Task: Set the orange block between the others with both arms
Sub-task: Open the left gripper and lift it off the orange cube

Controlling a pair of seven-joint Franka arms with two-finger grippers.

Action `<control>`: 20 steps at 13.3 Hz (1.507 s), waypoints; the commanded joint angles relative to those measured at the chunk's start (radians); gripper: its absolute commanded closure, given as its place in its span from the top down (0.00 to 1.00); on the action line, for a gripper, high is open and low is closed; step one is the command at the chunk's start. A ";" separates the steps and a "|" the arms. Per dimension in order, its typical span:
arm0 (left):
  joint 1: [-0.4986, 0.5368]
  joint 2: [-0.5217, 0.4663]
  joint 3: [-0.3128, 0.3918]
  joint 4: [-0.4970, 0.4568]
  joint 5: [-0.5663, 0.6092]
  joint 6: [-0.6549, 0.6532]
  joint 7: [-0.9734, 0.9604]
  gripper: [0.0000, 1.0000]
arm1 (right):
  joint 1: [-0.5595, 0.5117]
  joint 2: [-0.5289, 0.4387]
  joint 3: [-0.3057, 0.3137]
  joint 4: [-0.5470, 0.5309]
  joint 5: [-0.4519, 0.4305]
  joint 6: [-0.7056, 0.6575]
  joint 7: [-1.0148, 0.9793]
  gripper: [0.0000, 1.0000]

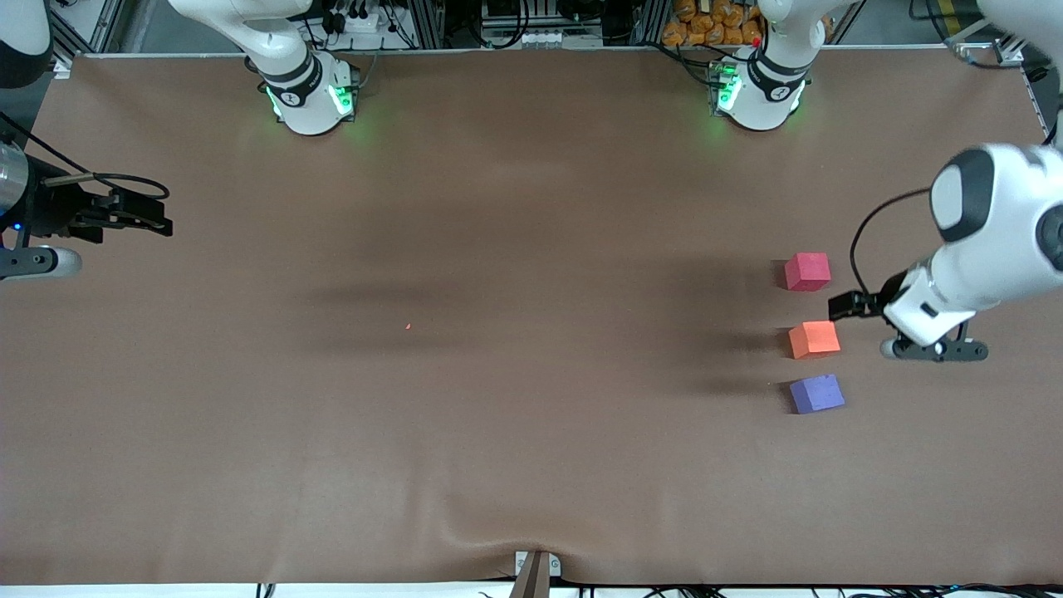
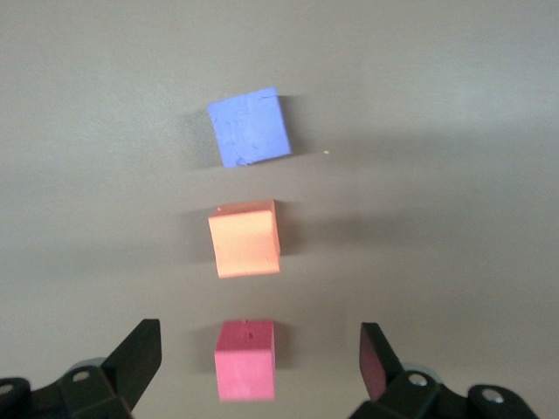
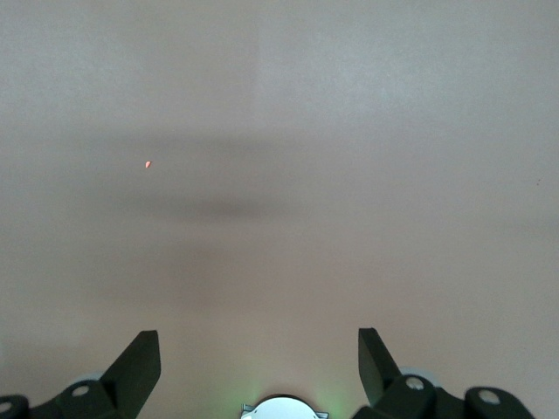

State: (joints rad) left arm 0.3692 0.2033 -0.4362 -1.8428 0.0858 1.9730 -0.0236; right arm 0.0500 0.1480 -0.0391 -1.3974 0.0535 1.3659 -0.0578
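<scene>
1. Orange was already the middle colour: your small matte orange foam cube sat on the brown bench between the pinkish-red matte cube, farther from the front camera, and the purple matte cube, nearer to it.
2. You had the three cubes in one loose row toward the left arm's end of the bench, each apart from its neighbour, none touching. Judged from that row, the placement looked done or very nearly so.
3. Your left gripper hung just beside the orange cube, its black fingers spread wide and pinching nothing. In the left wrist view the pinkish-red cube lay in line with the gap between them, probably because the hand sat off the row's end.
4. Your right gripper waited over bare bench at the right arm's end, well apart from the cubes, its fingers spread and empty too.
5. One tiny orange speck lay alone mid-bench.
</scene>
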 commanded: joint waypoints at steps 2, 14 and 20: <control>-0.004 -0.006 -0.009 0.042 -0.015 -0.037 0.011 1.00 | 0.002 -0.001 -0.002 0.008 0.006 -0.008 -0.005 1.00; -0.024 0.073 -0.009 0.201 0.091 -0.045 -0.004 1.00 | -0.013 0.002 -0.005 0.008 -0.029 -0.002 -0.011 1.00; -0.019 0.035 -0.003 0.201 0.100 -0.108 -0.044 1.00 | -0.013 0.007 -0.007 0.005 -0.026 -0.001 -0.007 1.00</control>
State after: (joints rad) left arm 0.3462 0.2607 -0.4424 -1.6514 0.1599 1.8963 -0.0519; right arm 0.0425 0.1550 -0.0534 -1.3978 0.0357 1.3665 -0.0578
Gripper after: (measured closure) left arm 0.000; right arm 0.000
